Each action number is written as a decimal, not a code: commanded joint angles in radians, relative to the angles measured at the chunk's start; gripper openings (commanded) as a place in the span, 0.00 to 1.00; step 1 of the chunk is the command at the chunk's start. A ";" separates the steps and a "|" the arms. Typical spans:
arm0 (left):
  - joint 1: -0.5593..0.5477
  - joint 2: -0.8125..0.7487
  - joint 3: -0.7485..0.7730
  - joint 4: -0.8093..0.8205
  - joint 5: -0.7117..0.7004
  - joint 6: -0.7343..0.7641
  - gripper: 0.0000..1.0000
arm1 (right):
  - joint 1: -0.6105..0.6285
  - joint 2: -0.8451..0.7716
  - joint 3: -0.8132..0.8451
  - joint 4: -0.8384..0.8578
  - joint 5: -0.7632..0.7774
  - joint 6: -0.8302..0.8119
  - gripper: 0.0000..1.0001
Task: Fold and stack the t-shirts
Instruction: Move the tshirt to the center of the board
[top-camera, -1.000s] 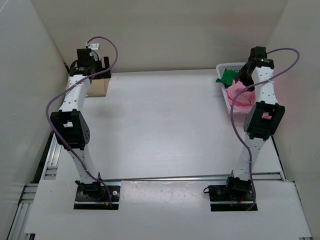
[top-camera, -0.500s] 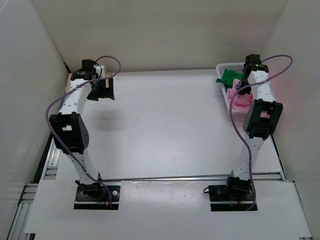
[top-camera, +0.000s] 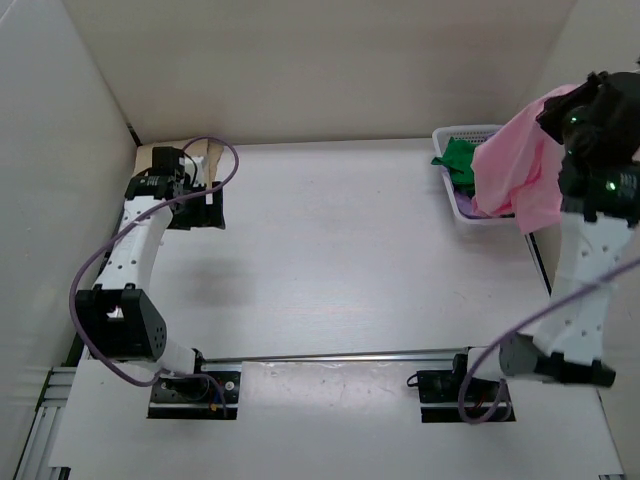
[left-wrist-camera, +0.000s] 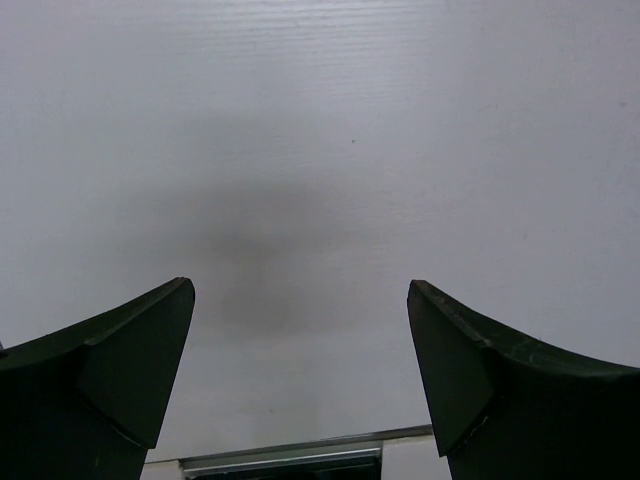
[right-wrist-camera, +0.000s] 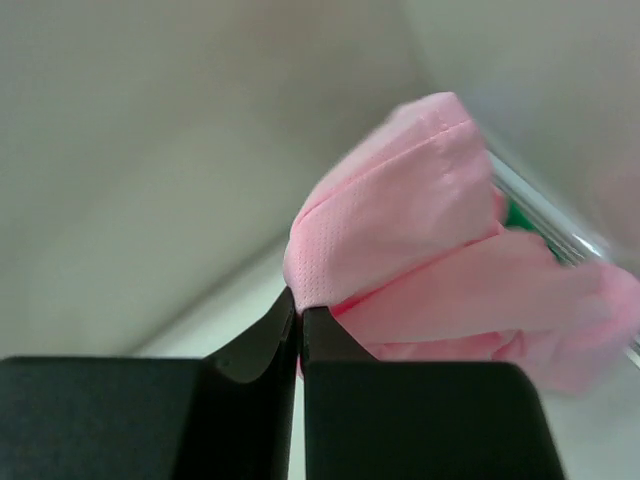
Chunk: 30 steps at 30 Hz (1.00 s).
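My right gripper is raised high at the back right and is shut on a fold of the pink t-shirt. That shirt hangs down in front of the white mesh basket. In the right wrist view the fingertips pinch the pink t-shirt tightly. A green t-shirt lies in the basket. A tan t-shirt shows partly at the back left, behind my left arm. My left gripper hangs just in front of it, open over bare table, holding nothing.
Cream walls close in the table at the back and on both sides. The basket stands against the right wall. A metal rail crosses near the arm bases. White tabletop lies between the arms.
My right gripper has shut on the pink t-shirt and lifted it high out of the basket. My left arm has drawn back from the tan t-shirt, still open.
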 joint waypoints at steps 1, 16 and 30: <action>-0.004 -0.096 -0.038 -0.001 -0.018 0.000 0.99 | 0.042 -0.116 -0.042 0.163 -0.264 0.077 0.00; -0.004 -0.140 -0.041 -0.001 -0.050 0.000 0.99 | 0.702 0.106 0.047 0.348 -0.512 0.211 0.04; 0.006 -0.101 -0.283 0.021 -0.278 0.000 0.99 | 0.867 0.199 -0.508 0.120 -0.172 -0.062 0.72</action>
